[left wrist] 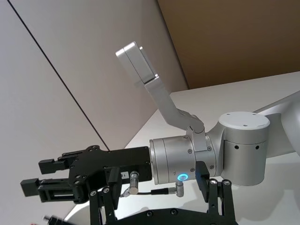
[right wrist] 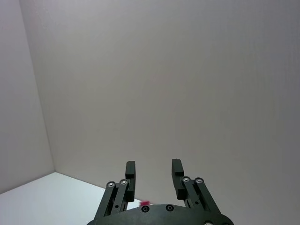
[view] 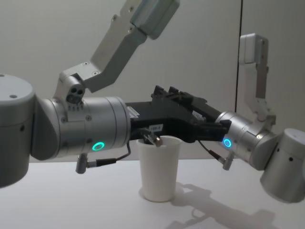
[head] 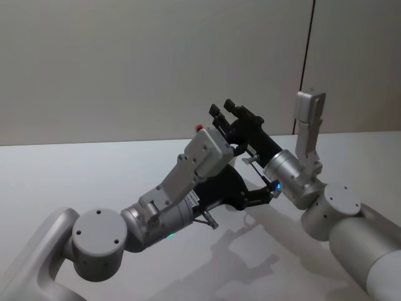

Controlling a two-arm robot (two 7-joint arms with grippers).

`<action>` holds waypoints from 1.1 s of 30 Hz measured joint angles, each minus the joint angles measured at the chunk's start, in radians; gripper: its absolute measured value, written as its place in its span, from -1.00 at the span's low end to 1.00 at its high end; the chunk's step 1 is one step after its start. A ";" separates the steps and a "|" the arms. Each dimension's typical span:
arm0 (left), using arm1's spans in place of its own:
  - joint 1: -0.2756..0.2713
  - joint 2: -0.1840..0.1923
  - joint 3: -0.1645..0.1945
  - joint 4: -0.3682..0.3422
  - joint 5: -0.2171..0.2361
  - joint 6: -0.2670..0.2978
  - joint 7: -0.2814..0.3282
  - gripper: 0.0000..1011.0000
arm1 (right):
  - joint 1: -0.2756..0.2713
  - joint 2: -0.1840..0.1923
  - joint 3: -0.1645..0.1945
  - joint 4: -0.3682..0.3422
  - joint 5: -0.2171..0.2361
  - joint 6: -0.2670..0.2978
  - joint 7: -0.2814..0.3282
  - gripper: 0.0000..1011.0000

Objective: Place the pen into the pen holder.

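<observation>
So, both arms crossed above pen holder [view: 159,167]. Right gripper [right wrist: 153,174] fingers [right wrist: 130,170] spread apart, nothing between them. Left gripper [view: 193,125] fingers: can't tell.

No lettering, label or number on either arm can be read.

Matt white paper pen holder [view: 159,167]; smooth matt table [view: 57,200].
</observation>
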 joint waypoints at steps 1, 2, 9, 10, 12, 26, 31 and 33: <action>0.000 0.000 0.000 0.000 0.000 0.000 0.000 0.98 | 0.003 -0.001 0.000 0.006 -0.001 -0.002 0.001 -0.13; 0.000 0.000 0.000 0.000 0.000 0.000 0.000 0.98 | 0.006 -0.002 0.001 0.012 -0.002 -0.004 0.003 -0.04; 0.000 0.000 0.000 0.000 0.000 0.000 0.000 0.98 | 0.011 -0.004 0.003 0.021 -0.007 -0.009 0.005 0.43; 0.000 0.000 0.000 0.000 0.000 0.000 0.000 0.98 | 0.011 -0.004 0.003 0.021 -0.008 -0.009 0.005 0.46; 0.000 0.000 0.000 0.000 0.000 0.000 0.000 0.98 | 0.010 -0.004 0.003 0.017 -0.009 -0.009 0.004 0.54; 0.000 0.000 0.000 0.000 0.000 0.000 0.000 0.98 | -0.112 0.031 -0.003 -0.213 -0.051 0.081 -0.062 0.98; 0.000 0.000 0.000 0.000 0.000 0.000 0.000 0.98 | -0.190 0.057 -0.002 -0.354 -0.074 0.139 -0.100 0.98; 0.000 0.000 0.000 0.000 0.000 0.000 0.000 0.98 | -0.216 0.067 0.000 -0.409 -0.083 0.159 -0.116 0.98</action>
